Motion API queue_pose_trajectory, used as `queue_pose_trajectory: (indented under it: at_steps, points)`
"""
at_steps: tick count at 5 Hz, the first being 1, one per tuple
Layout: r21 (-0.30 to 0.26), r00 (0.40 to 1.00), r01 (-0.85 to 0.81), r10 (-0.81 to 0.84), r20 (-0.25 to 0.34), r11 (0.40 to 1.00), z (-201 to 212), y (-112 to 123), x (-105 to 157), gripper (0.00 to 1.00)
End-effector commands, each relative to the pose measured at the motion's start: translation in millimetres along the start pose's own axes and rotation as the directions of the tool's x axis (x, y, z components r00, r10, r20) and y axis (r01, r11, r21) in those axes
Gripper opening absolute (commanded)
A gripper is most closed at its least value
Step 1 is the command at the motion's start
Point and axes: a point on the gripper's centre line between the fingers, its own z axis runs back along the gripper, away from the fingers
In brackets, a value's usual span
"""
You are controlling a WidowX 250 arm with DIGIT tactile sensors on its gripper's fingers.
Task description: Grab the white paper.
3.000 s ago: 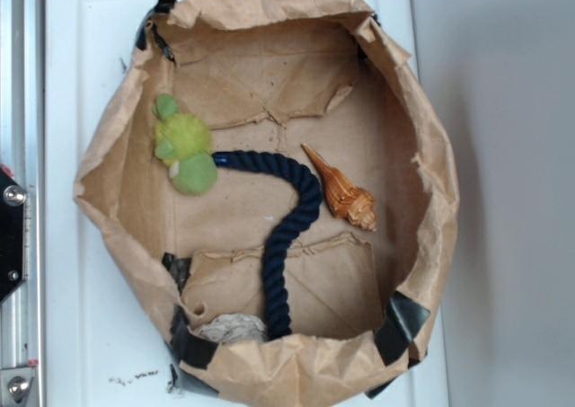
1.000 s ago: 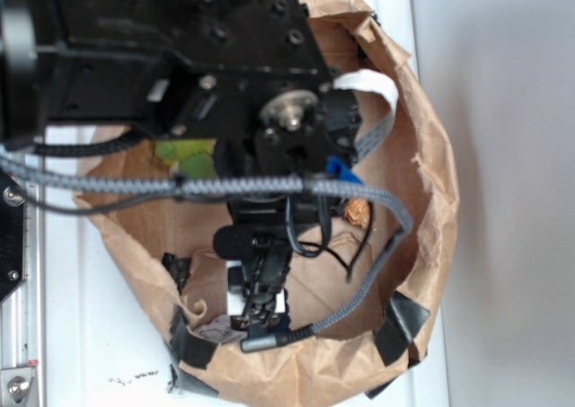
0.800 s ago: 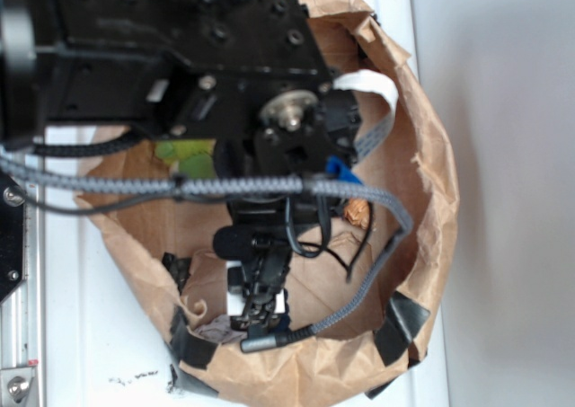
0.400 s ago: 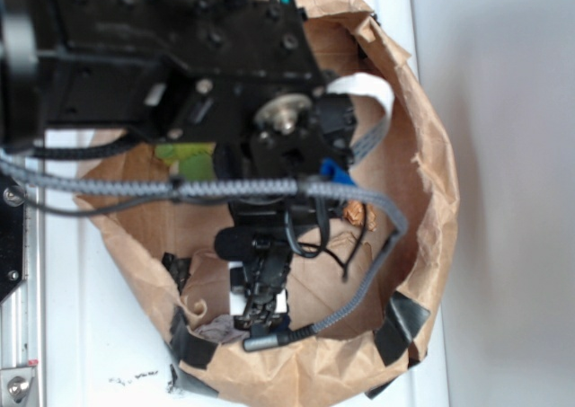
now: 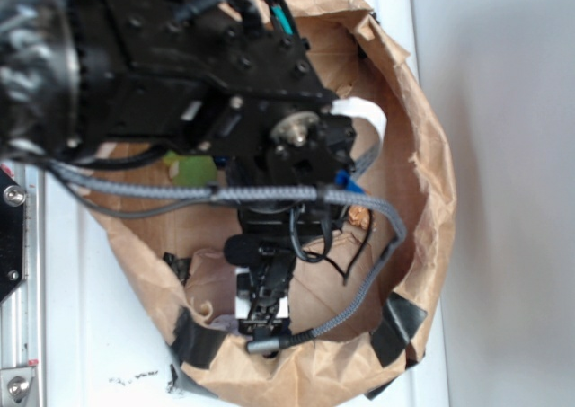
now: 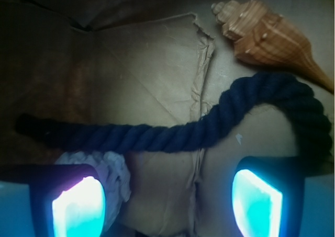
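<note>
Wrist view — hand (image 6: 167, 205) wide open, empty; white paper (image 6: 107, 175) beside one finger (image 6: 78, 208), rope (image 6: 172, 132) just beyond.

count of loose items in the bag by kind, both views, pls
Paper wad: 1, white paper, half behind a tool pad
Rope: 1, dark blue rope
Shell: 1, brown seashell
Plush: 1, green plush toy, mostly hidden under the arm
Total: 4
</note>
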Motion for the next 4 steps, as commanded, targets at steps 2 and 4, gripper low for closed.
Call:
queue_pose_trajectory:
  at_steps: [2, 4]
  points:
    - [-0.012, 0.996, 0.084, -0.084, -0.031, 0.996, 6, -35, -94, 1.0]
    - [-0.134, 1.0, -0.001, 0.001, 0.002, 0.991, 14, -46, -78, 1.0]
